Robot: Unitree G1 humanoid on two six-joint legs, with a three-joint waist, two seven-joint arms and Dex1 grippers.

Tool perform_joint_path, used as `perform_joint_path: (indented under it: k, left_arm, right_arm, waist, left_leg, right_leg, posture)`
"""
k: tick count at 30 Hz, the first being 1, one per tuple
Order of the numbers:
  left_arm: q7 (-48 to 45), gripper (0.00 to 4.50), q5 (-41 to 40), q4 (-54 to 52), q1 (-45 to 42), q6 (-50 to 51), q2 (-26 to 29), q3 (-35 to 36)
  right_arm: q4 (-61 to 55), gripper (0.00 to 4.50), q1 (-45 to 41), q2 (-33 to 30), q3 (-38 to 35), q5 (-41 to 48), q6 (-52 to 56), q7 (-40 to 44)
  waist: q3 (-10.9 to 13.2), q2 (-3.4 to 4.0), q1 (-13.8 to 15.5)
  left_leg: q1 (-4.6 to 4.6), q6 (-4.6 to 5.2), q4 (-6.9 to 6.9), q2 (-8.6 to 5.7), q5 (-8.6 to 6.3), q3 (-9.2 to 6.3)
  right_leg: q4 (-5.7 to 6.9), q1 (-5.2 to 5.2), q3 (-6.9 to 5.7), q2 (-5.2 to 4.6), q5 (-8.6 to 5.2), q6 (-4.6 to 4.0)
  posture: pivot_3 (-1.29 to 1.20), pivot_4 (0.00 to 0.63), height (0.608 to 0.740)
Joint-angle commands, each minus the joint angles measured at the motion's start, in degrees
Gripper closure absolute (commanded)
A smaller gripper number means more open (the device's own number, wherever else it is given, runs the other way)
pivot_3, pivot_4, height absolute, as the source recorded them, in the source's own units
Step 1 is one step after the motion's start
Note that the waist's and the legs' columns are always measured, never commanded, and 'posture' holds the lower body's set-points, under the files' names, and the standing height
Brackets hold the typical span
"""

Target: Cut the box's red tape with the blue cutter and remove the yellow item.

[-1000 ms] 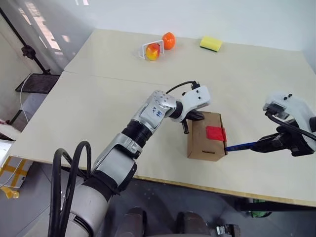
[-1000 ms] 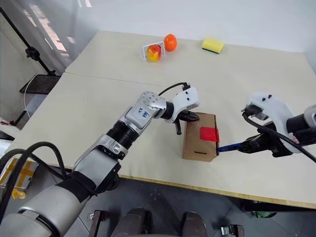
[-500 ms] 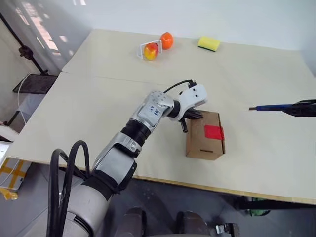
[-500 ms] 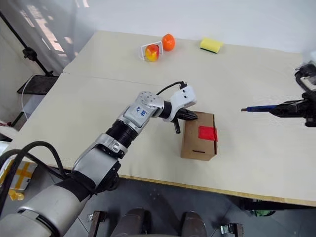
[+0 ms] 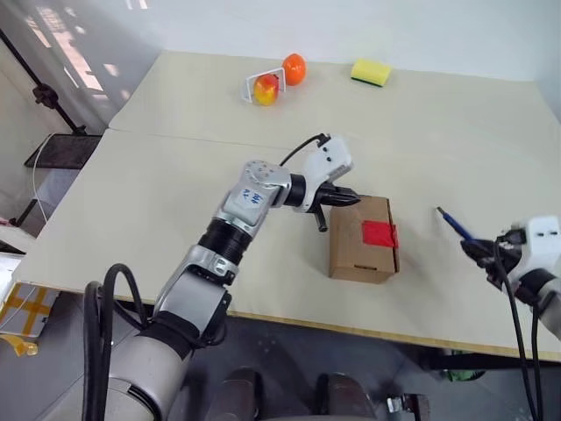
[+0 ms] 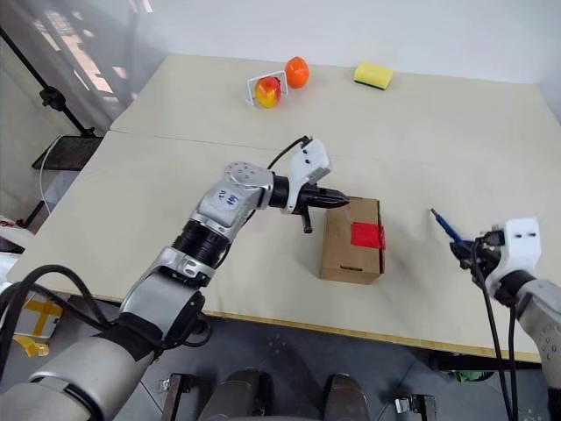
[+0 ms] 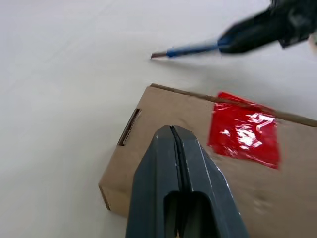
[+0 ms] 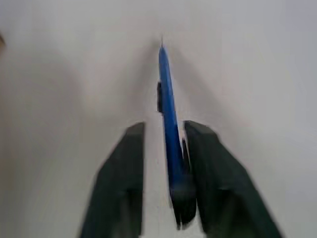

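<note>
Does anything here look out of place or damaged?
Nothing is spilled or damaged. The box stands closed, though its red tape looks slit along the edge. The blue cutter lies between the right gripper's parted fingers, so the hold looks loose.

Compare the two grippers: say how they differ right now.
The left gripper has its jaws shut and empty, over the box; the right gripper has its jaws parted around the blue cutter, off to the box's side over bare table. Both have black fingers.

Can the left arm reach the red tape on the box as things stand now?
Probably yes. The left gripper, fingers shut, hovers by the box with the red tape just ahead, and nothing lies between them.
</note>
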Motion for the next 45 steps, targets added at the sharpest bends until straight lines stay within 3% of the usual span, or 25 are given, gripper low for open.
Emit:
perform_joint_path:
  k: [1,6,9,11,14,19,22,25,29,45]
  left_arm:
    - [-3.49,4.50,-3.17,-8.61,2.14,6.53,2.89,0.05]
    - [-5.21,4.50,-4.72,-15.70,6.16,12.91,7.92,-0.57]
    - [-3.47,4.50,-4.92,-16.58,7.56,13.99,8.80,0.16]
    - [-1.05,4.50,-4.75,-15.79,8.44,12.94,8.33,1.25]
    - [1.72,4.50,-4.49,-14.46,9.97,10.70,7.12,1.67]
    - [4.29,4.50,-4.45,-12.70,12.61,6.96,4.59,1.25]
    - [4.67,4.50,-3.86,-11.88,13.28,5.03,4.04,0.45]
    - [5.09,4.50,-3.43,-10.28,13.26,2.41,3.00,-0.44]
    - [5.27,4.50,-3.59,-10.46,13.27,2.34,2.80,-0.47]
    - [1.35,4.50,-5.30,-24.11,17.62,13.33,10.93,-2.31]
  right_arm:
    - [-4.50,1.64,-0.34,-1.98,-4.75,-0.33,0.89,0.14]
    - [-7.06,0.04,-4.61,-7.69,-6.18,-1.25,3.60,1.23]
    - [-5.04,0.04,-12.44,-10.19,-2.33,-1.55,7.39,-0.05]
    - [-2.01,0.04,-18.45,-11.21,4.44,-2.90,10.73,1.02]
    - [1.20,0.65,-25.85,-10.55,13.73,-5.14,14.18,2.67]
    - [9.24,2.34,-35.69,-8.09,27.57,-11.45,13.35,8.22]
    - [10.99,3.37,-38.41,-7.80,31.05,-12.97,13.44,11.55]
    - [4.88,4.35,-39.00,-9.06,34.60,-11.34,17.69,16.79]
    - [1.58,4.44,-39.04,-8.33,34.50,-11.17,19.87,18.48]
    - [-5.86,4.44,-39.14,-2.97,35.79,-11.61,24.52,18.54]
  waist:
    - [0.00,0.01,0.00]
    - [-0.01,0.02,0.21]
    - [-0.01,0.02,0.08]
    - [0.00,0.01,0.14]
    - [0.00,0.00,0.10]
    - [0.00,0.00,0.30]
    - [0.00,0.00,0.31]
    - [0.00,0.00,0.19]
    - [0.00,0.00,0.18]
    - [0.00,0.00,0.02]
  left_leg:
    - [0.02,0.01,0.00,-0.01,0.03,-0.04]
    - [0.03,0.02,0.02,-0.02,0.06,-0.12]
    - [0.06,0.02,0.03,-0.01,0.06,-0.15]
    - [0.06,0.00,0.03,0.03,0.07,-0.19]
    - [0.07,0.00,0.04,0.01,0.07,-0.19]
    - [-0.04,0.01,0.02,-0.10,0.07,-0.14]
    - [-0.13,0.01,0.03,-0.15,0.07,-0.13]
    - [-0.13,0.01,0.00,-0.15,0.06,-0.11]
    - [-0.13,0.01,0.03,-0.14,0.07,-0.13]
    - [-0.10,0.00,0.06,-0.12,0.07,-0.33]
  right_leg:
    - [0.00,0.00,0.04,0.00,0.00,0.00]
    - [0.03,0.01,0.07,-0.01,0.00,0.00]
    - [0.03,0.00,0.14,-0.01,0.00,0.00]
    - [0.03,0.01,0.10,0.01,0.00,0.00]
    - [0.01,0.05,0.08,0.00,0.00,0.00]
    - [0.03,-0.03,0.04,-0.06,0.00,0.00]
    - [0.05,-0.08,-0.03,-0.08,0.00,0.00]
    - [0.04,-0.08,-0.05,-0.08,0.00,0.00]
    - [0.04,-0.08,-0.05,-0.07,0.00,0.00]
    - [0.10,-0.11,0.02,-0.06,0.00,0.00]
  posture:
    - [0.00,0.150,0.740]
    - [0.00,0.150,0.740]
    - [0.00,0.150,0.740]
    - [0.00,0.150,0.740]
    - [0.00,0.150,0.740]
    - [0.00,0.150,0.740]
    - [0.00,0.150,0.740]
    - [0.00,0.150,0.740]
    - [0.00,0.150,0.740]
    - [0.00,0.150,0.740]
